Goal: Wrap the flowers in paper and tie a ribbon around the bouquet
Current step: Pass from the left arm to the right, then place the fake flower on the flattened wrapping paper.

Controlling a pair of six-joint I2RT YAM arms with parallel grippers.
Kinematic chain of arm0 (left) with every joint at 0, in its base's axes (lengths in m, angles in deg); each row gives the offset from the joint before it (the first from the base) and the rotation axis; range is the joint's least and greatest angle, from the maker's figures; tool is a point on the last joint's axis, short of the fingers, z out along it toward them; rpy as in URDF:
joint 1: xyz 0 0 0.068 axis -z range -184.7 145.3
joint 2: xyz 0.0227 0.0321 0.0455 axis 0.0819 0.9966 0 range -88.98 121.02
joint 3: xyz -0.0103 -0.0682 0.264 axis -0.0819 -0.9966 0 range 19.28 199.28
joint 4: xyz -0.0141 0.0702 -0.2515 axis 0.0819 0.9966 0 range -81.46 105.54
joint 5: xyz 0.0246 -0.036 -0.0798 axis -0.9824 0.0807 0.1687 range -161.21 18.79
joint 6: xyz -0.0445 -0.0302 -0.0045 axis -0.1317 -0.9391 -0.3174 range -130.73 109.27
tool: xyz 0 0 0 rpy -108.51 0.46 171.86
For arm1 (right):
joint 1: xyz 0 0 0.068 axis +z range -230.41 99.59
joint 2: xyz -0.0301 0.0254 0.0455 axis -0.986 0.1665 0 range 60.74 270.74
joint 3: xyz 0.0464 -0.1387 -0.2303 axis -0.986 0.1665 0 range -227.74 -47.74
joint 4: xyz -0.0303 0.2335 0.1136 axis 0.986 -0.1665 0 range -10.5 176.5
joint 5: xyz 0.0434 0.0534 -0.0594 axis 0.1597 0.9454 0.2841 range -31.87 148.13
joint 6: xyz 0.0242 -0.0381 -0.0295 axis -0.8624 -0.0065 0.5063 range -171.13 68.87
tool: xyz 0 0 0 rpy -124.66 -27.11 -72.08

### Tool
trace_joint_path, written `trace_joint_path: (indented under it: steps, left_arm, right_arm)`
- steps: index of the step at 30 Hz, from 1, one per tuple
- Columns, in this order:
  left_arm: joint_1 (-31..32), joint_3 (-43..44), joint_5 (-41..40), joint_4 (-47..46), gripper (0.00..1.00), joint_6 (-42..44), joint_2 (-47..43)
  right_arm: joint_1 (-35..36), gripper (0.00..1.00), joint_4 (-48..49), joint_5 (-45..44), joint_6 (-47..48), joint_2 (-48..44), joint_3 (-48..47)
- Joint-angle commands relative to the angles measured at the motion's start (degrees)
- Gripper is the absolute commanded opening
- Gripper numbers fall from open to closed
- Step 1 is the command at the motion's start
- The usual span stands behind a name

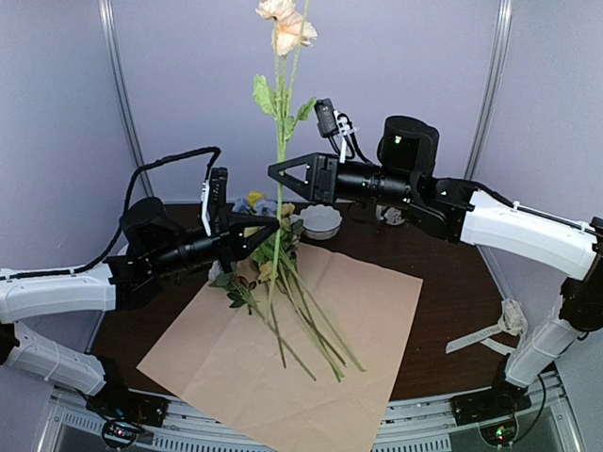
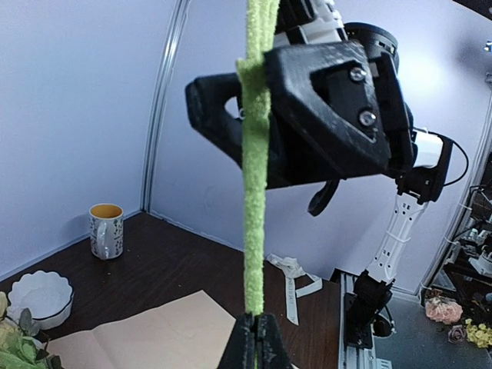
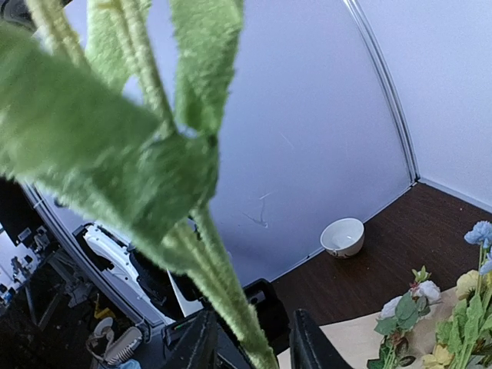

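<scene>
One flower stem (image 1: 280, 141) stands upright above the table, with peach blossoms (image 1: 283, 24) at its top. Low on this fuzzy green stem (image 2: 256, 192), my left gripper (image 2: 257, 330) is shut on it. Higher up, my right gripper (image 1: 276, 171) straddles the same stem (image 3: 231, 307). Its jaws are open, with a gap on each side. The other flowers (image 1: 292, 311) lie on the paper (image 1: 283, 377), which is spread flat with its peach-tan side up. The cream ribbon (image 1: 490, 331) lies loose on the table at the right.
A white bowl (image 1: 321, 222) stands behind the paper, and a yellow-lined mug (image 2: 106, 231) stands further back. The dark table (image 1: 452, 282) shows bare wood right of the paper. Pale walls close in the back and sides.
</scene>
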Motion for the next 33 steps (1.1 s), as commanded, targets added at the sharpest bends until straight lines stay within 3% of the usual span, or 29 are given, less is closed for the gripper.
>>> trace_joint_path:
  steps: [1, 3, 5, 7, 8, 10, 12, 15, 19, 26, 33]
  left_arm:
    - [0.85, 1.41, 2.11, -5.28, 0.00, -0.86, 0.95]
    - [0.89, 1.56, 1.93, -4.01, 0.00, -0.82, 0.78]
    - [0.82, 1.95, 0.86, -1.03, 0.01, -0.86, 0.30]
    - [0.77, 3.18, -3.12, 5.75, 0.30, -0.78, -0.67]
    - [0.69, 4.33, -6.71, 11.32, 0.40, -0.75, -1.23]
    - [-0.56, 7.67, -16.42, 25.31, 0.59, -1.79, -1.77]
    - [-3.63, 11.38, -25.79, 41.72, 0.67, -5.56, -0.81]
    - [-10.99, 12.05, -28.50, 56.47, 0.74, -11.55, 1.62]
    - [-18.27, 4.44, -22.62, 55.64, 0.82, -15.35, 3.04]
    - [-20.60, -1.73, -27.12, 57.70, 0.87, -16.12, 6.68]
    - [-20.62, -3.34, -30.79, 59.57, 0.89, -16.42, 9.38]
  right_arm:
    - [0.06, 0.13, 0.81, -2.86, -0.48, 0.11, 0.31]
    - [-0.02, 0.00, 0.09, -3.91, -0.34, -0.27, 0.55]
    - [-0.32, 0.00, -2.33, -5.61, 0.03, -0.54, 0.26]
    - [-0.74, 0.00, -8.01, -7.97, 1.19, 0.08, -1.45]
    - [-1.00, 0.00, -12.34, -9.01, 2.16, 1.10, -2.98]
    - [-1.42, 0.00, -22.50, -10.82, 4.84, 4.32, -8.98]
    - [-1.34, 0.00, -31.57, -12.11, 7.32, 8.15, -13.42]
    - [-1.35, 0.00, -40.12, -12.50, 8.25, 14.14, -18.48]
    - [-0.82, 0.00, -44.62, -13.35, 8.93, 21.09, -23.02]
    - [1.98, 0.00, -47.47, -17.32, 11.25, 32.80, -30.71]
    - [2.96, 0.16, -51.47, -29.45, 9.80, 41.63, -39.00]
